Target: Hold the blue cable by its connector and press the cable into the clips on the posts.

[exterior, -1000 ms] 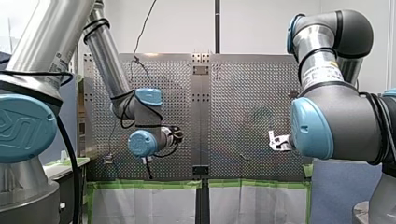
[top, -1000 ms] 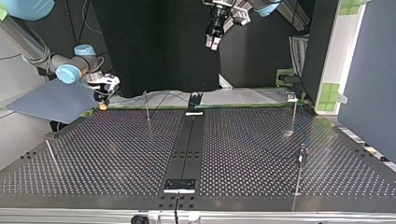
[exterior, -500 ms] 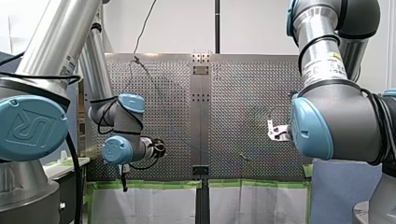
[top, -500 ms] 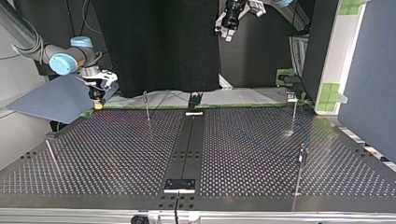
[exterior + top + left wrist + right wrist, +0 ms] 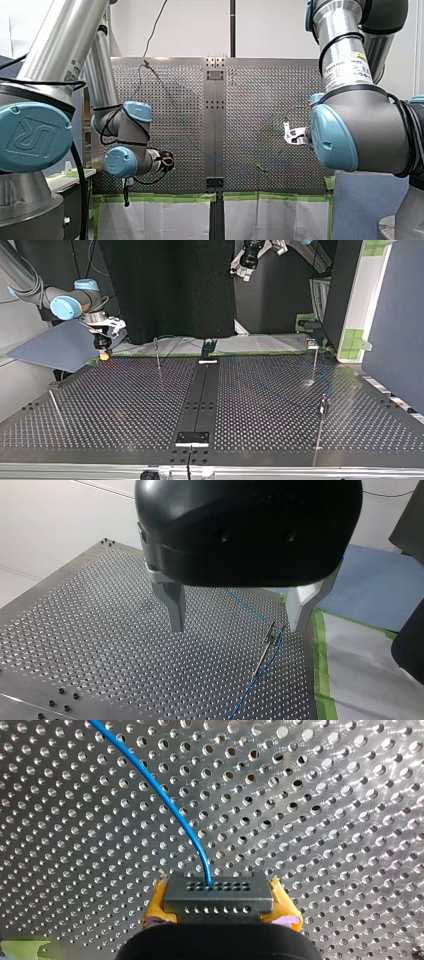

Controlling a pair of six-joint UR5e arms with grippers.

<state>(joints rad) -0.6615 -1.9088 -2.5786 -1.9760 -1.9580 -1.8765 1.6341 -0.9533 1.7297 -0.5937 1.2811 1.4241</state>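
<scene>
In the right wrist view my right gripper (image 5: 218, 912) is shut on the dark grey connector (image 5: 218, 892), with a yellow pad on either side. The blue cable (image 5: 160, 795) leaves the connector and arcs away over the perforated plate. In the top view this gripper (image 5: 103, 354) hangs at the table's far left corner. My left gripper (image 5: 237, 617) is open and empty, high above the plate. Beyond its fingers the blue cable (image 5: 260, 672) runs past a thin post with a clip (image 5: 270, 639). The top view shows my left gripper (image 5: 243, 271) raised well clear of the table.
Thin posts stand on the perforated table (image 5: 125, 410): one at the far middle-left (image 5: 157, 352), one at the far right (image 5: 314, 360), one at the near right (image 5: 322, 412) and one at the left edge (image 5: 55, 410). A dark strip (image 5: 200, 395) runs down the table's middle.
My left arm swung towards the front view's left and lower, and its gripper came down. My right gripper, holding the connector, shifted slightly left in the top view.
</scene>
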